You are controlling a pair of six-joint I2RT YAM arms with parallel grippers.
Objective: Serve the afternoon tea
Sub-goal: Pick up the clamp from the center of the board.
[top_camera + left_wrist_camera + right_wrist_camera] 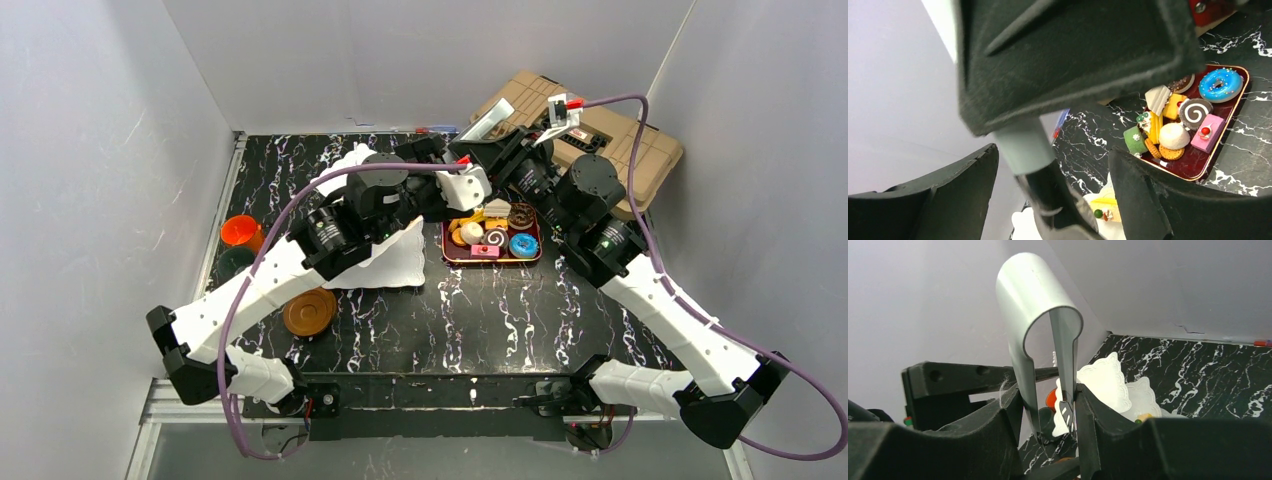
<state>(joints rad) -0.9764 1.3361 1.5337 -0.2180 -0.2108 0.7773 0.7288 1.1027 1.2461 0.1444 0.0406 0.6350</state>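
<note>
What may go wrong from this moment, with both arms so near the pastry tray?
1. The left gripper and the right gripper are crowded together by the pastry tray and the white stand; the arms may bump.
2. The right gripper pinches the metal tongs low, their bend high above; they may tilt or slip.
3. The open left gripper is around the tongs; a nudge may knock them loose.
</note>
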